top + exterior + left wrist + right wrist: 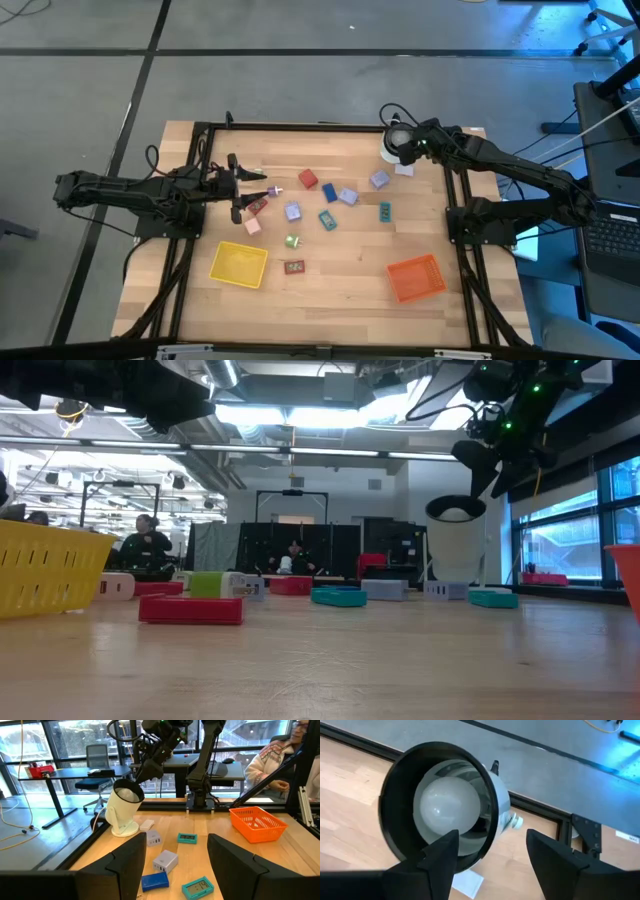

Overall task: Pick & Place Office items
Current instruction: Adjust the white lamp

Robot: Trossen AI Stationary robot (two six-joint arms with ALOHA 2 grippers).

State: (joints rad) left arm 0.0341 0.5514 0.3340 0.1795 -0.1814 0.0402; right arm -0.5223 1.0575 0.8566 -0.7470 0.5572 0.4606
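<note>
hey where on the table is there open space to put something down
Bare wood lies between the yellow tray and the orange tray, and along the far edge left of the white lamp. The middle is crowded with small office items.

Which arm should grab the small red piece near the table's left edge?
Left. Its open claw hovers high above the table on that side; the right claw is at the white lamp, far corner.

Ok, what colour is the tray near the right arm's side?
Orange tray, clearest in the high view.
</note>
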